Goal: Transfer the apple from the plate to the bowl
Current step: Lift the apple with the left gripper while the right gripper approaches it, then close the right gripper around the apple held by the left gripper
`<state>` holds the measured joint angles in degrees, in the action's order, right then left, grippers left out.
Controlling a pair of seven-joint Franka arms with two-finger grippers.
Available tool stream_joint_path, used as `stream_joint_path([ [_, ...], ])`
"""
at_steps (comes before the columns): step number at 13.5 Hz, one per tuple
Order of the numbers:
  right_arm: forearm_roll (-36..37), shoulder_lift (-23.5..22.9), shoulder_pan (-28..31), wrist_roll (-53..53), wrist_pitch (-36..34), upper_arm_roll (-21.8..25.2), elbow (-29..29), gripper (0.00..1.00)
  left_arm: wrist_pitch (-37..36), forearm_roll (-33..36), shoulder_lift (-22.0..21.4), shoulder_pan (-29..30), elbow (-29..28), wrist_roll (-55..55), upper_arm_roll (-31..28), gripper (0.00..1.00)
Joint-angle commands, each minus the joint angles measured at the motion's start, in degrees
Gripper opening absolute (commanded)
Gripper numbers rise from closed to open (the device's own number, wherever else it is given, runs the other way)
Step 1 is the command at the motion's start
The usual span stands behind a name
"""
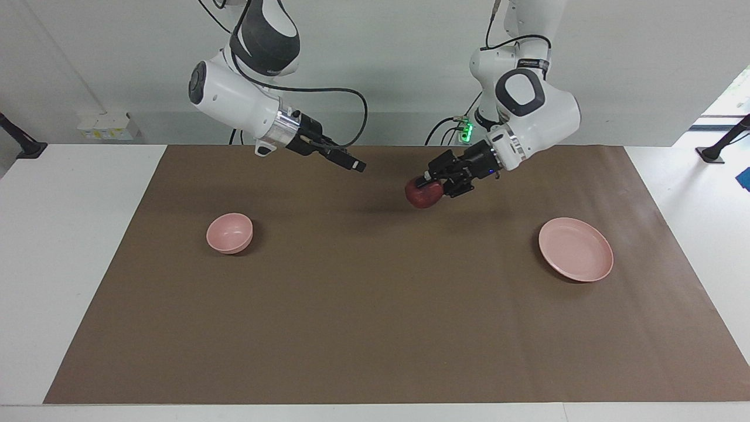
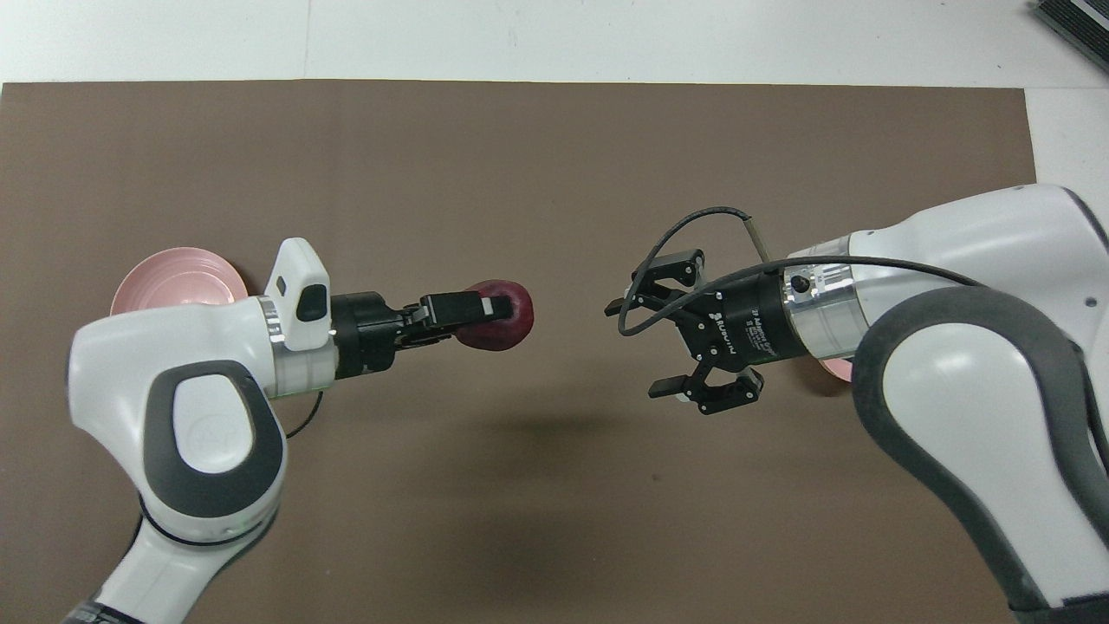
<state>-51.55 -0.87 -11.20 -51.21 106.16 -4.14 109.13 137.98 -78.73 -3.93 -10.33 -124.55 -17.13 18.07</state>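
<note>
**Apple carried over mid-table for a handover**

The small, deep, pale pink bowl [image 1: 229,232] sits empty on the brown paper mat [image 1: 375,328] toward the right arm's end of the table. Above the mat and nearer the middle hangs the right gripper [image 1: 358,167], its jaws spread wide apart in the overhead view, mouth turned toward the fruit. Facing it across a small gap, the left gripper [image 1: 432,179] holds the round, dark red-maroon apple [image 1: 424,194] in the air over the bare mat, jaws clamped on its upper part. The flat, pale pink plate [image 1: 576,248] lies empty toward the left arm's end.

The step in hand looks like a pass between arms. To do it well, the left arm should hold the apple steady while the right gripper brings its open jaws around the exposed half. The right should close fully before the left lets go, since a round fruit could easily slip and roll.
</note>
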Motion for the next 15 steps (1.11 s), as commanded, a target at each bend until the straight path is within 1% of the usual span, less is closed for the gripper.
stream_joint_path([
  [1, -3.47, -0.45, -1.54, -5.36, 4.3, -0.08, 1.26, 1.0, 7.64, -4.76, -2.13, -1.45, -1.75, 0.52, 4.76, 0.0],
  [3, -3.56, -0.19, -1.8, -10.29, 5.37, 0.01, 1.62, 1.0, 11.25, -7.56, -2.22, -1.71, -1.75, 0.52, 7.85, 0.0],
  [4, -3.56, -0.19, -1.81, -11.62, 5.46, 0.01, 1.96, 1.0, 12.48, -7.75, -2.48, -1.88, -1.75, 0.52, 8.47, 0.0],
  [6, -3.56, -0.01, -1.72, -11.63, 5.63, 0.09, 3.46, 1.0, 13.19, -7.84, -2.92, -2.94, -1.84, 0.6, 8.65, 0.0],
  [8, -3.47, 0.34, -1.81, -11.81, 8.17, 0.01, 4.95, 1.0, 13.46, -8.89, -3.54, -2.94, -1.58, 0.6, 8.74, 0.0],
  [9, -3.47, 0.42, -1.81, -11.81, 8.36, 0.01, 5.48, 1.0, 13.46, -8.99, -3.89, -2.94, -1.49, 0.6, 8.74, 0.0],
  [11, -3.55, 0.43, -1.89, -13.03, 8.27, -0.08, 5.57, 1.0, 13.46, -9.33, -4.15, -2.94, -1.22, 0.69, 8.83, 0.0],
  [12, -3.56, 0.43, -2.24, -14.52, 8.36, -0.08, 5.57, 1.0, 14.07, -10.12, -4.24, -2.94, -1.14, 0.61, 9.79, 0.0],
  [14, -3.73, 0.43, -2.95, -16.46, 8.1, -0.08, 5.4, 1.0, 18.27, -10.3, -4.07, -2.94, -0.7, 0.69, 11.72, 0.0],
  [15, -4.95, 0.43, -3.04, -16.73, 8.01, -0.08, 5.31, 1.0, 18.55, -10.3, -4.07, -2.94, -0.61, 0.69, 12.08, 0.0],
])
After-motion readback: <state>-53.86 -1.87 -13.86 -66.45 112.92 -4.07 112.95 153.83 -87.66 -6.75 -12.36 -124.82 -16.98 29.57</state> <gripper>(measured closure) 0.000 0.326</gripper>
